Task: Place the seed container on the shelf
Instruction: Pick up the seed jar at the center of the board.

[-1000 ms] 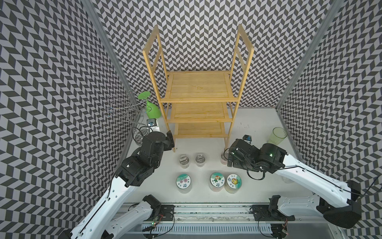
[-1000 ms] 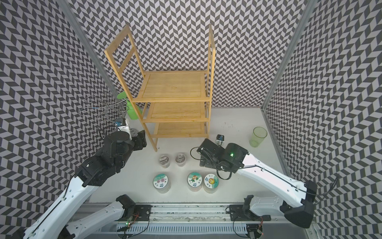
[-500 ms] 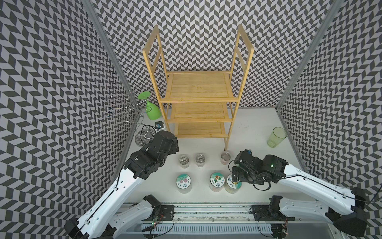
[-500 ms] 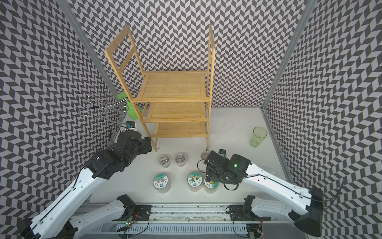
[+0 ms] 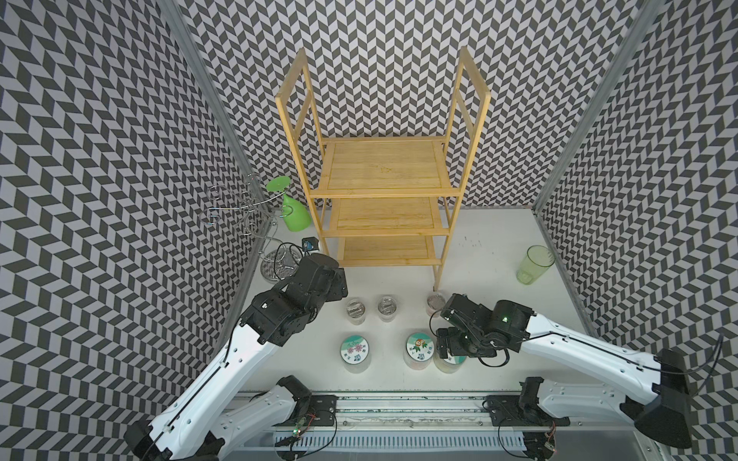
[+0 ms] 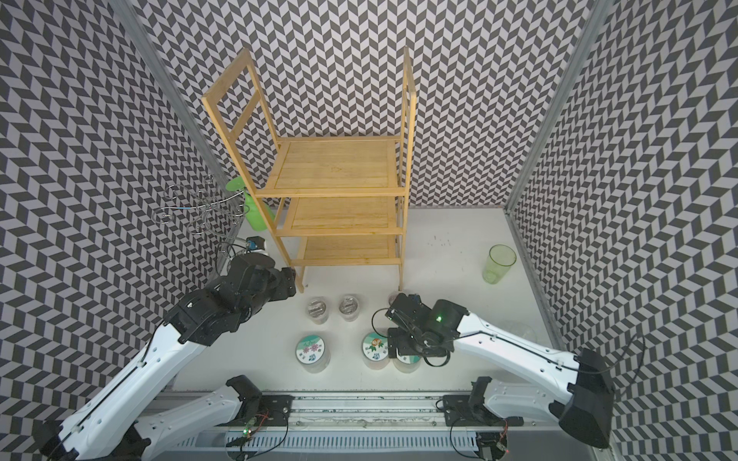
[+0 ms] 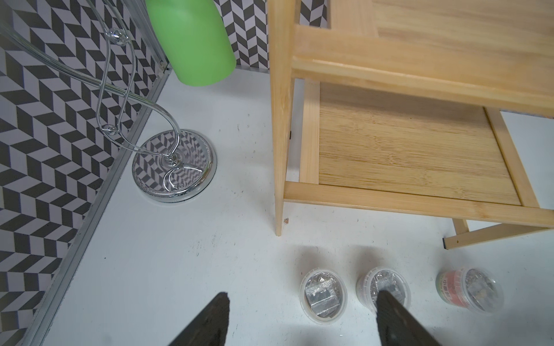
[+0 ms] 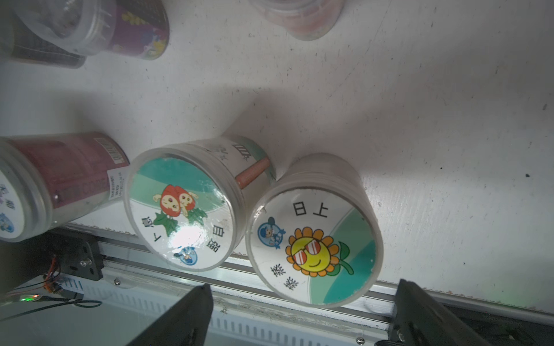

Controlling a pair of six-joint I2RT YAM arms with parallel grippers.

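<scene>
The seed container [image 8: 314, 236], a clear jar with a sunflower lid, stands upright at the table's front edge. It is mostly hidden under my right gripper [image 5: 447, 351] in both top views. The right gripper [image 8: 302, 286] hovers just above it, open wide, with the lid between and beyond its fingers and nothing gripped. The bamboo shelf [image 5: 383, 167] stands at the back with all three tiers bare. My left gripper [image 5: 339, 285] is open and empty near the shelf's front left leg. It points at two small clear tubs [image 7: 323, 295].
A strawberry-lidded jar [image 5: 419, 349] touches the seed container's left side, and a flower-lidded jar [image 5: 355, 351] stands further left. Another small tub [image 5: 435, 311] sits by the shelf's right leg. A silver wire stand [image 5: 247, 211] is beside a green bottle [image 5: 293, 211] at the left wall. A green cup [image 5: 535, 263] is at the right.
The right gripper has come forward from beside the shelf's right leg to above the sunflower-lidded jar. The left arm has come down a little and turned slightly.
</scene>
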